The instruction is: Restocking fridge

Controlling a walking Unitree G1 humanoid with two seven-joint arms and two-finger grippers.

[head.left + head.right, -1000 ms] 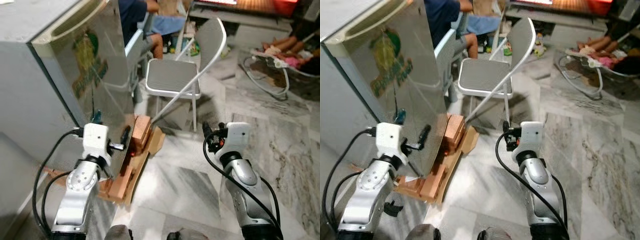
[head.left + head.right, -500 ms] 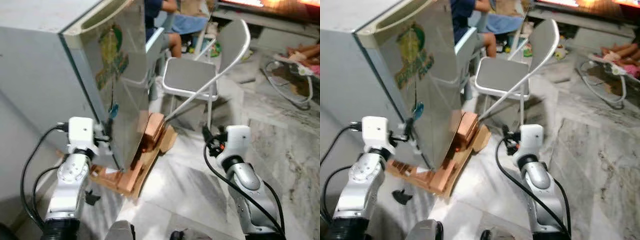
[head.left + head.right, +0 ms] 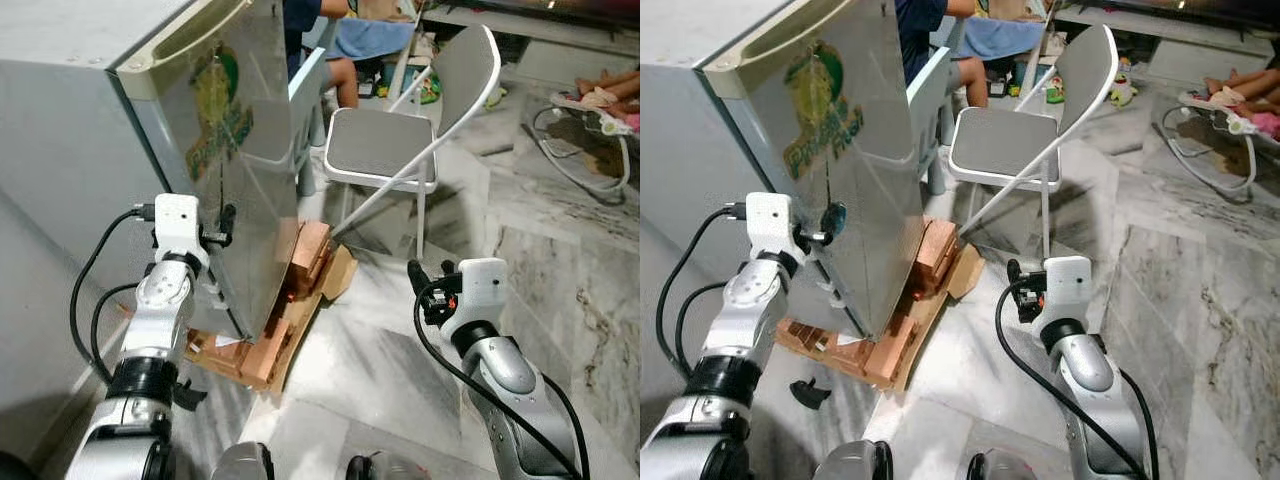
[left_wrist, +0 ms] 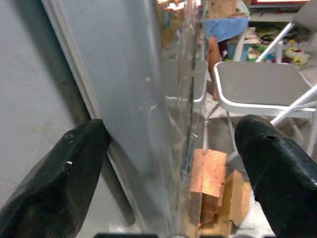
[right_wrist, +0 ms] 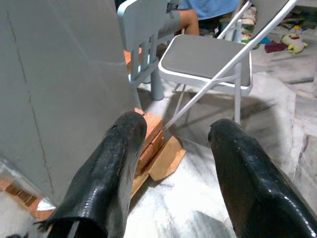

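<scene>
fridge (image 3: 90,130) door edge between spread left fingers (image 4: 69,168); right fingers (image 5: 242,178) released, empty

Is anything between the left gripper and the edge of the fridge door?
Nothing visible. The left gripper is at the silver fridge door, its open black fingers straddling the door's edge. The grey folding chair stands further off, beyond it.

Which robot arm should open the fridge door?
Probably the left. Its open claw already straddles the edge of the fridge door, while the right claw hangs open over the floor, apart from the fridge.
</scene>
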